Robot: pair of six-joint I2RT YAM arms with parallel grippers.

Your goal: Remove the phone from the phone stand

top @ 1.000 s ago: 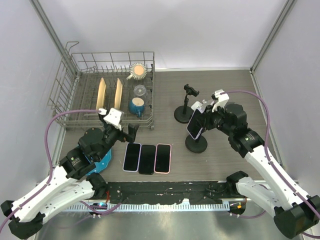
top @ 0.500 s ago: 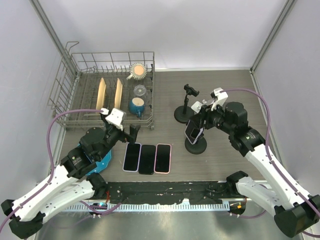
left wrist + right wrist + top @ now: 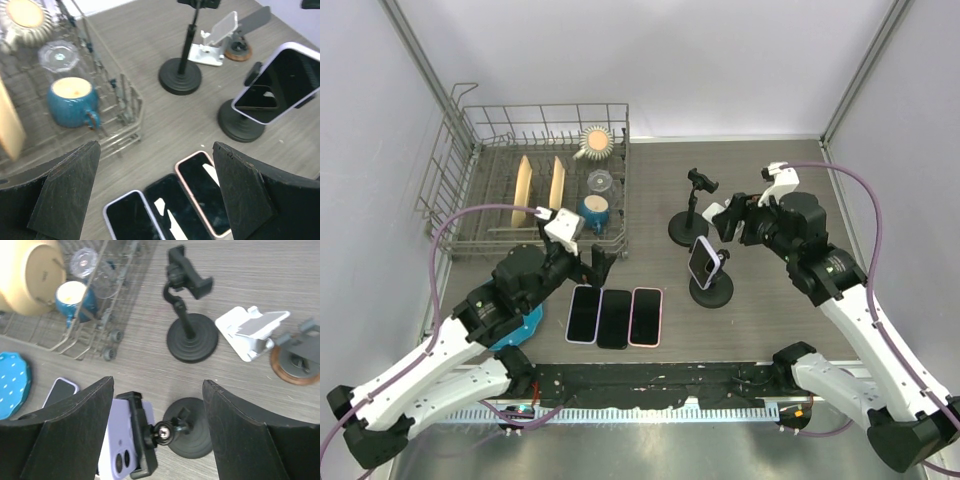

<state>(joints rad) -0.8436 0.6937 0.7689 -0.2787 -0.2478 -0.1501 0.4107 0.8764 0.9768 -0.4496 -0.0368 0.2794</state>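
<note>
Right gripper (image 3: pixel 157 385) spread wide, empty, clear of phone (image 3: pixel 117 452).

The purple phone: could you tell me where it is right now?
In the top view the purple phone sits right of centre, clamped in the round-based stand, right of the three flat phones, with the empty stand behind it.

table (image 3: pixel 760 330): grey wood-grain, matt
phone (image 3: pixel 280 82): glossy black glass front, smooth lilac back
phone stand (image 3: pixel 240 127): matt black plastic
dish rack (image 3: pixel 540 108): bare grey metal wire
mug (image 3: pixel 70 102): glossy blue glaze
flat phones (image 3: pixel 613 317): glossy dark screens
</note>
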